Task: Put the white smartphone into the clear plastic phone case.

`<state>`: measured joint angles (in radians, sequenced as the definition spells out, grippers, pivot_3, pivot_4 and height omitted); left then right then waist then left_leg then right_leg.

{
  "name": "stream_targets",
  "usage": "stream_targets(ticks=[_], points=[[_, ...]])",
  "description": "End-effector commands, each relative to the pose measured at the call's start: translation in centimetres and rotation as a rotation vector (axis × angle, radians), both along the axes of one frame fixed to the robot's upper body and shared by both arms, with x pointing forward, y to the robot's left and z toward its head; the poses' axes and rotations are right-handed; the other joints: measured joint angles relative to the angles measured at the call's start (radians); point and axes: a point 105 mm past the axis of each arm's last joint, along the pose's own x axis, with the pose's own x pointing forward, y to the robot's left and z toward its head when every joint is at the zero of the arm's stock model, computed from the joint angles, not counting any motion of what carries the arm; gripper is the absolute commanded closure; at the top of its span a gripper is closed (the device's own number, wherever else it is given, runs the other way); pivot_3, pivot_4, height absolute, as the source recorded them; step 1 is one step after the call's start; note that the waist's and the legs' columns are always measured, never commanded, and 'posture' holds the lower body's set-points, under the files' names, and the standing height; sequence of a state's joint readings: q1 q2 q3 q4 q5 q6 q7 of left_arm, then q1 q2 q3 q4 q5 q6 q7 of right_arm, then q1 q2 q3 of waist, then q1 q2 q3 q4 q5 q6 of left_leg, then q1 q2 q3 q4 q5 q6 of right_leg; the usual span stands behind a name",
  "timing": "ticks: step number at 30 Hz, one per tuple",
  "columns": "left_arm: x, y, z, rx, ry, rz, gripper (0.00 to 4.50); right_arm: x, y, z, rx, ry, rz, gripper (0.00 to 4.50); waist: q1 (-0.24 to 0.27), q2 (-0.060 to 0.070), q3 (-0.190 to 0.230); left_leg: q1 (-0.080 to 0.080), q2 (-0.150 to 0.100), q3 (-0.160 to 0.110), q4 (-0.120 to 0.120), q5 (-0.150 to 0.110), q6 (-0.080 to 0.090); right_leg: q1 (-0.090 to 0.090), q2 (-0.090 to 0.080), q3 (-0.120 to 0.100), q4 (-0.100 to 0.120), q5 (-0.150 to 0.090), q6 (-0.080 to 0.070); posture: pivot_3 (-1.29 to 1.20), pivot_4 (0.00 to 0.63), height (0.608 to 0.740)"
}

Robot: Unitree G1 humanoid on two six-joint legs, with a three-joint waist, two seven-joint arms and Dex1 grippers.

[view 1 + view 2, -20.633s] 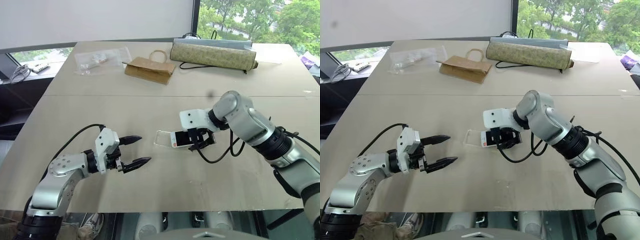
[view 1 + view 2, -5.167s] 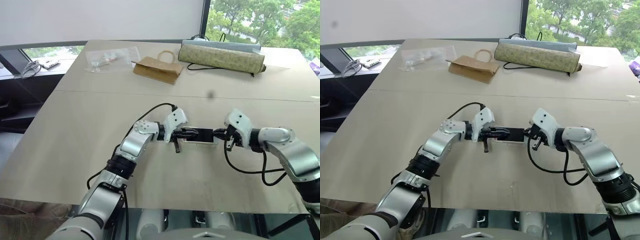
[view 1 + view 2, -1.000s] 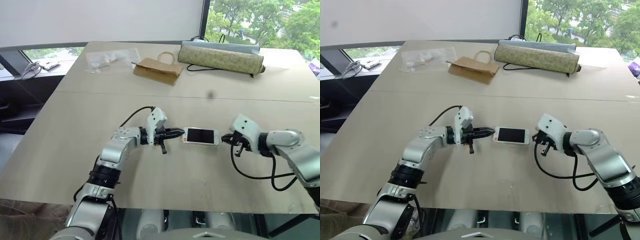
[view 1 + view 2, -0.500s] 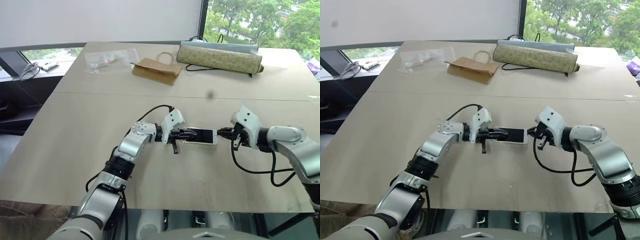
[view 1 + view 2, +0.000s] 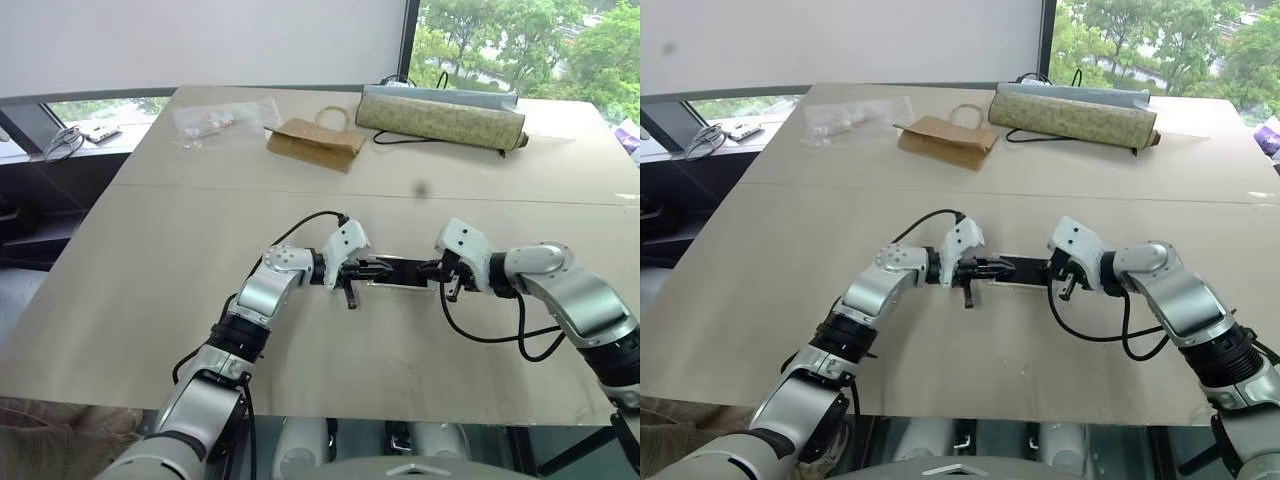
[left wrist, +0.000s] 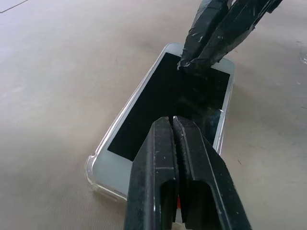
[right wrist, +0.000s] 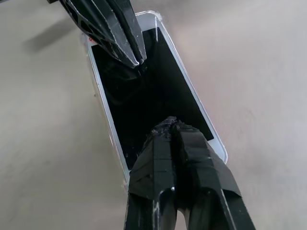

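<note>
White smartphone (image 6: 170, 103) in clear plastic phone case (image 6: 98, 172), between closed left gripper (image 6: 173, 120), right gripper (image 7: 169, 122)

Two silver metal robot arms with black joint bands and white wrist housings end in the black two-fingered left gripper (image 5: 372, 268) and right gripper (image 5: 432, 268); black cables loop beside each wrist housing.

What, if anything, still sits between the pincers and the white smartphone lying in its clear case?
Nothing visible. Both shut pincers, left pincer and right pincer, are over the white smartphone screen, which lies in the clear plastic phone case.
</note>
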<state>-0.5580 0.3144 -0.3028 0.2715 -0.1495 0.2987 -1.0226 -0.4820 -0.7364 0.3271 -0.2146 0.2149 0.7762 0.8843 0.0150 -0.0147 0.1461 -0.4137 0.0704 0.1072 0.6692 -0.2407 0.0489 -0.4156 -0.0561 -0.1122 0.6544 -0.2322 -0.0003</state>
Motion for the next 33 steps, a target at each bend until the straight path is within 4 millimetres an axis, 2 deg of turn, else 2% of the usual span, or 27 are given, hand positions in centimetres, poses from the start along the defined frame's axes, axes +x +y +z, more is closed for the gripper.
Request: stream_targets(ticks=[1,6,9,12,19,21,25,33], points=[[-0.4,0.1,-0.9,0.026,0.020,0.017,4.39,-0.2,-1.9,-3.1,-0.062,0.158,-0.095,4.50,0.000,-0.001,-0.001,0.000,0.000,0.000,0.000,0.000,0.000,0.000,0.000,0.000,0.000,0.000,0.000,0.00,0.150,0.740],[-0.6,0.1,-1.1,0.023,0.014,0.031,4.39,0.6,-2.2,-4.3,-0.013,0.326,-0.202,4.50,-0.001,-0.003,-0.007,0.001,0.000,-0.001,0.000,0.000,0.000,0.002,-0.001,0.000,0.000,0.000,0.000,0.00,0.150,0.740],[-0.7,0.0,-1.0,0.020,0.014,0.036,4.39,-0.2,-1.0,-5.2,0.069,0.500,-0.229,4.50,-0.002,-0.004,-0.014,0.001,0.000,-0.002,0.000,0.000,0.000,0.002,-0.002,0.000,0.000,0.001,-0.002,0.00,0.150,0.740],[-0.8,0.0,-1.0,0.017,0.015,0.040,4.39,-1.3,-0.7,-6.7,0.052,0.585,-0.219,4.50,-0.002,-0.005,-0.023,0.001,0.001,-0.002,0.000,0.000,0.000,0.002,-0.005,-0.001,0.000,0.002,-0.004,0.00,0.150,0.740],[-1.0,0.0,-1.0,0.013,0.019,0.055,4.39,-1.9,-1.2,-8.0,-0.012,0.571,-0.225,4.50,-0.001,-0.005,-0.029,0.001,0.000,-0.002,0.000,0.000,0.000,0.002,-0.007,-0.002,0.000,-0.001,-0.003,0.00,0.150,0.740],[-1.1,0.0,-1.1,0.014,0.021,0.056,4.39,-1.3,-1.2,-8.4,-0.008,0.553,-0.264,4.50,-0.002,-0.005,-0.031,0.001,0.000,-0.002,0.000,0.000,0.000,0.002,-0.007,-0.002,0.000,-0.001,-0.003,0.00,0.150,0.740],[-1.1,0.1,-1.1,0.015,0.023,0.060,4.39,0.0,-1.1,-7.7,0.038,0.512,-0.308,4.50,-0.008,-0.007,-0.037,0.004,0.001,-0.002,-0.001,0.000,0.000,0.003,-0.007,-0.001,-0.001,-0.002,-0.003,0.00,0.150,0.740],[-1.0,-0.2,-1.1,0.014,0.020,0.056,4.39,-0.8,-1.8,-9.2,-0.032,0.539,-0.326,4.50,-0.007,-0.006,-0.038,0.008,0.001,-0.002,-0.002,-0.003,-0.005,0.006,-0.008,-0.001,-0.001,-0.002,-0.004,0.00,0.150,0.740]])
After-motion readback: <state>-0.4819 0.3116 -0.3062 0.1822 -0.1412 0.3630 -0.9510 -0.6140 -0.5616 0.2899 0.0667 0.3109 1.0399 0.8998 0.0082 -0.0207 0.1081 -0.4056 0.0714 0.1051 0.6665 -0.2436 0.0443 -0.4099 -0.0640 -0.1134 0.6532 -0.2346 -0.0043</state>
